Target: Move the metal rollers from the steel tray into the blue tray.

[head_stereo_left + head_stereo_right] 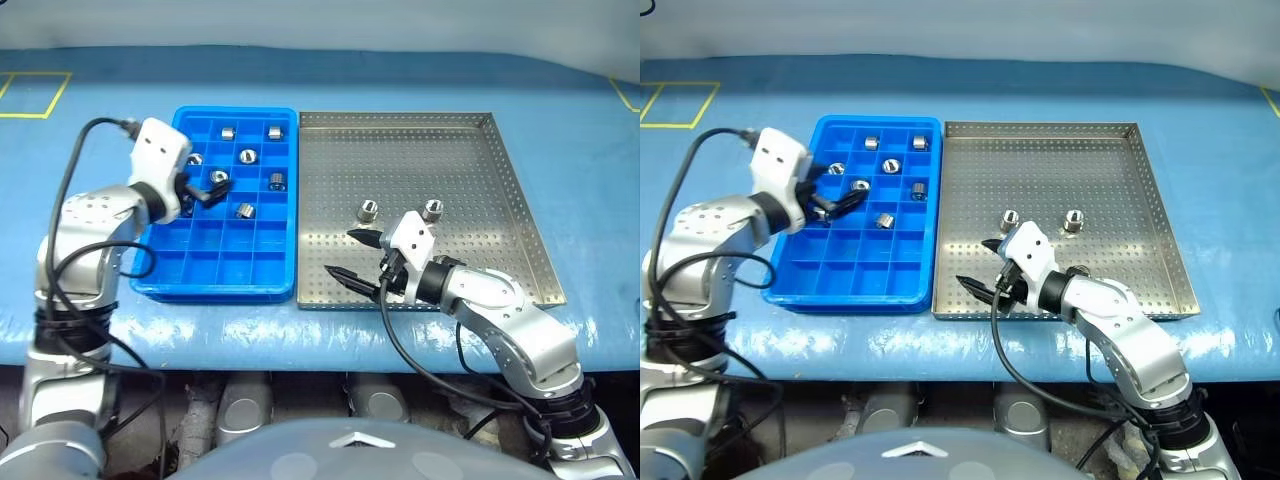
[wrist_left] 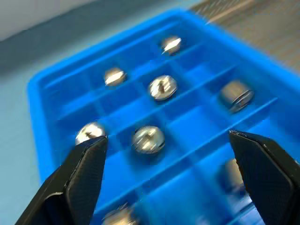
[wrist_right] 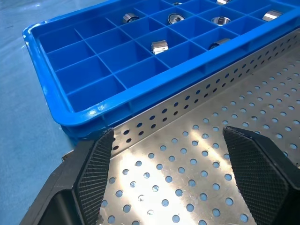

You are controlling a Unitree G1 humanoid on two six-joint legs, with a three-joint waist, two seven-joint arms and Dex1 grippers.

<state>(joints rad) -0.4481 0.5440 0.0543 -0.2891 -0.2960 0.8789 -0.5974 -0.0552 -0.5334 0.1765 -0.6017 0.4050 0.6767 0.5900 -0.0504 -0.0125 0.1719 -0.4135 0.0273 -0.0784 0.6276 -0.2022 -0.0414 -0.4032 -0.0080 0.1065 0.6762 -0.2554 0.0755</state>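
The blue tray (image 1: 215, 270) lies left of the steel tray (image 1: 500, 170), their sides touching. Several metal rollers sit in separate compartments of the blue tray's far half, among them one (image 1: 248, 155) and one (image 2: 148, 139). Two metal rollers (image 1: 368, 211) (image 1: 432, 209) stand on the steel tray's perforated floor. My left gripper (image 1: 205, 190) hovers over the blue tray's left middle, open wide and empty, its fingers (image 2: 84, 173) either side of the rollers below. My right gripper (image 1: 342, 252) is open and empty over the steel tray's near left corner, just short of the nearer roller.
Both trays rest on a blue table cover (image 1: 440, 80) with yellow tape squares (image 1: 35, 95) at the far left. The blue tray's near rows (image 3: 93, 61) hold nothing. Black cables (image 1: 80, 150) loop from both wrists.
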